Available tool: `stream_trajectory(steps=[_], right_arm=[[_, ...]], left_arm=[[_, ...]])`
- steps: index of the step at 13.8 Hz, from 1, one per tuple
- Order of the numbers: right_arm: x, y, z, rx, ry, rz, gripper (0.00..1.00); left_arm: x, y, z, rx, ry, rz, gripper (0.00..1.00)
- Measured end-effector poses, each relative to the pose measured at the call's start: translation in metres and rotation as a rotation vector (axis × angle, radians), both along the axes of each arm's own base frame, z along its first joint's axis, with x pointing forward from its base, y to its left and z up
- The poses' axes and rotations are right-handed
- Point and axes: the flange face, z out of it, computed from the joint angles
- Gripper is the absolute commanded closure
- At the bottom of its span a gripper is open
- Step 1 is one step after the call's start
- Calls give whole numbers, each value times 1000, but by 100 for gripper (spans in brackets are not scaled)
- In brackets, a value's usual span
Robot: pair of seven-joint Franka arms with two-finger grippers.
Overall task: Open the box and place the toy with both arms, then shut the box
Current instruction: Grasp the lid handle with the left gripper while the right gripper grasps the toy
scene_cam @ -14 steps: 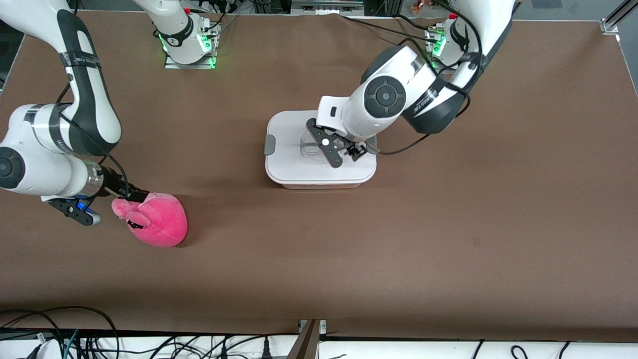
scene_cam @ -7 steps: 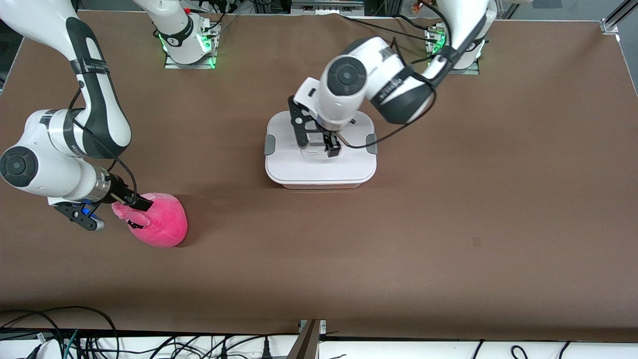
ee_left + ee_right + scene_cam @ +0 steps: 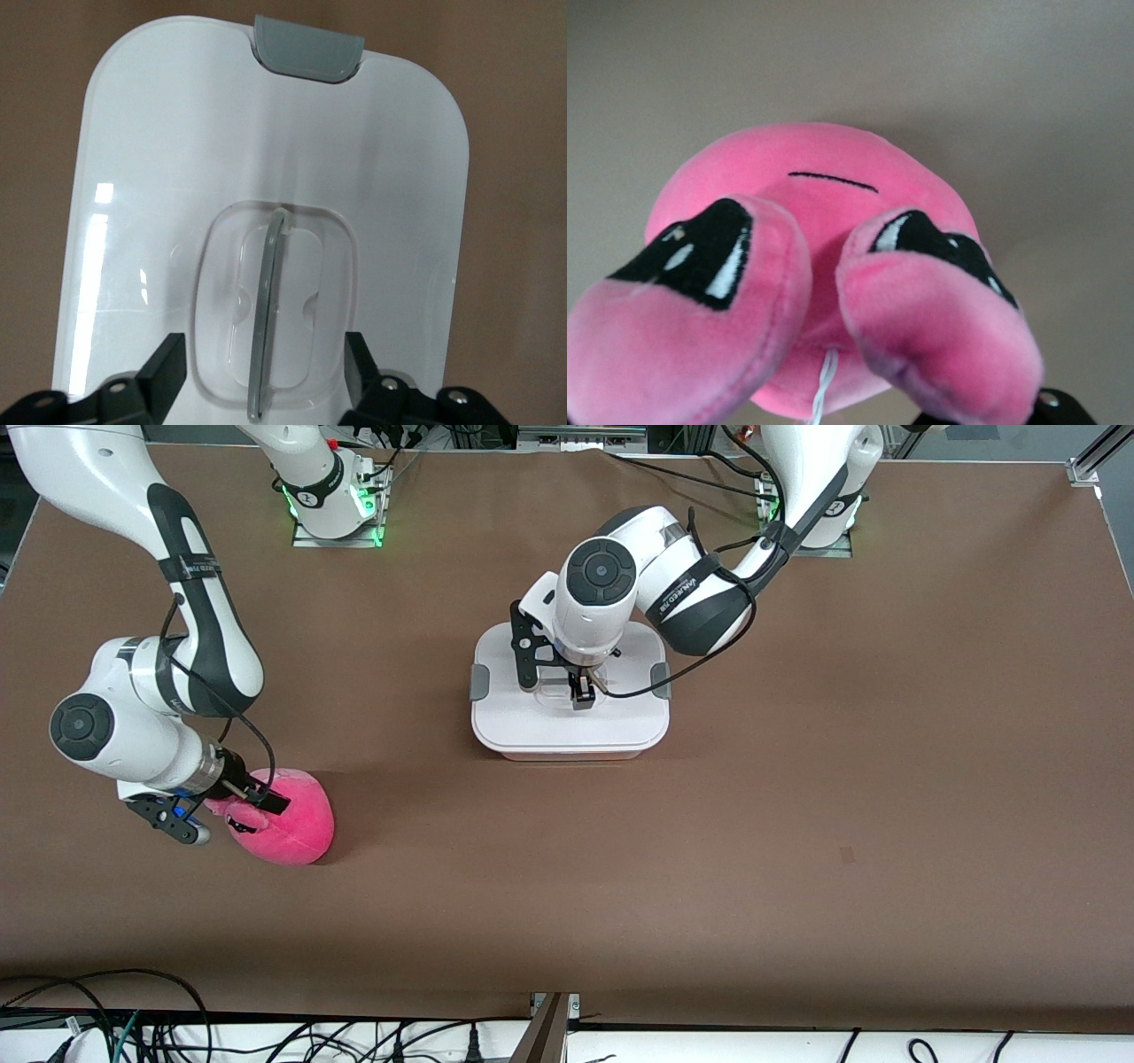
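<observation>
The box (image 3: 532, 726) sits mid-table with its white lid on and a grey clip at each end (image 3: 479, 682). My left gripper (image 3: 580, 689) is open, low over the lid's centre. In the left wrist view its fingers (image 3: 164, 376) stand on either side of the recessed handle (image 3: 270, 310), apart from it. The lid (image 3: 142, 150) fills that view. The pink plush toy (image 3: 292, 828) lies on the table toward the right arm's end, nearer the front camera than the box. My right gripper (image 3: 257, 802) is open around its raised feet. The toy (image 3: 824, 204) fills the right wrist view.
The brown table (image 3: 797, 824) stretches wide between the box and the front edge. The arm bases (image 3: 337, 505) stand at the back edge. Cables (image 3: 106, 1010) hang along the front edge.
My left gripper has moved down a little over the lid and turned. My right gripper has moved down and in toward the toy. The box and toy have stayed put.
</observation>
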Motion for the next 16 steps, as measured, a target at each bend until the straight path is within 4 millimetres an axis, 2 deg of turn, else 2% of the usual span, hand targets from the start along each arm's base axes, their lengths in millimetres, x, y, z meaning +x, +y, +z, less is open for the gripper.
stream_trajectory(steps=[1, 2, 4, 5, 6, 8, 10, 12, 16], right_arm=[[0, 0, 0, 0, -2, 0, 99], [0, 0, 0, 0, -3, 0, 100], [0, 0, 1, 0, -3, 0, 100], [0, 0, 1, 0, -4, 0, 100], [1, 0, 2, 0, -6, 1, 100], [1, 0, 5, 0, -10, 2, 100], [1, 0, 7, 0, -6, 7, 100], [0, 3, 19, 2, 19, 24, 100], [4, 33, 79, 21, 112, 202, 100]], left_arm=[[2, 0, -4, -7, -4, -7, 34], [4, 0, -8, -11, -4, -13, 35], [6, 1, -17, -8, -3, -25, 51], [7, 1, -20, 3, -16, -37, 74], [8, 1, -22, 9, -24, -49, 92], [6, -1, -22, 7, -27, -69, 99], [3, -4, -20, 2, -26, -78, 100], [-3, -7, -15, 3, -21, -93, 100], [-7, -9, -5, 4, -25, -102, 100]])
